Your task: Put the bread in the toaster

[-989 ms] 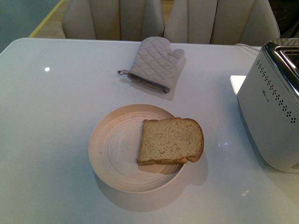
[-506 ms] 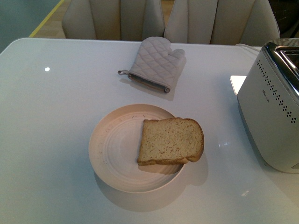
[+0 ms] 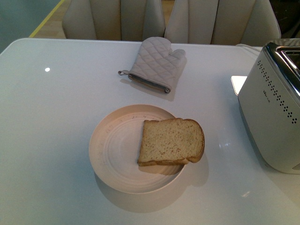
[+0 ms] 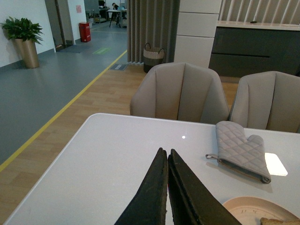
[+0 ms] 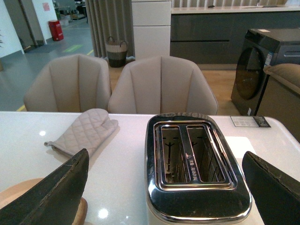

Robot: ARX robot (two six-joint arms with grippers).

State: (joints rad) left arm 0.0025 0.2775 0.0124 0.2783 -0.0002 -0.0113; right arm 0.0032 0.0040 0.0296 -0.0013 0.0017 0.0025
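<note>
The bread [image 3: 171,141] lies flat on the right half of a pale pink plate [image 3: 115,154] in the front view, its right edge overhanging the rim. The white toaster [image 3: 272,119] stands at the table's right edge; the right wrist view shows its chrome top [image 5: 194,159] with two empty slots. My right gripper [image 5: 166,187] is open, its black fingers [image 5: 56,192] wide apart on either side of the toaster top. My left gripper [image 4: 164,152] is shut and empty above the table, left of the plate [image 4: 253,211]. Neither arm shows in the front view.
A grey quilted oven mitt [image 3: 157,63] lies behind the plate; it also shows in the left wrist view [image 4: 239,150] and the right wrist view [image 5: 84,131]. Two beige chairs [image 3: 112,18] stand at the table's far edge.
</note>
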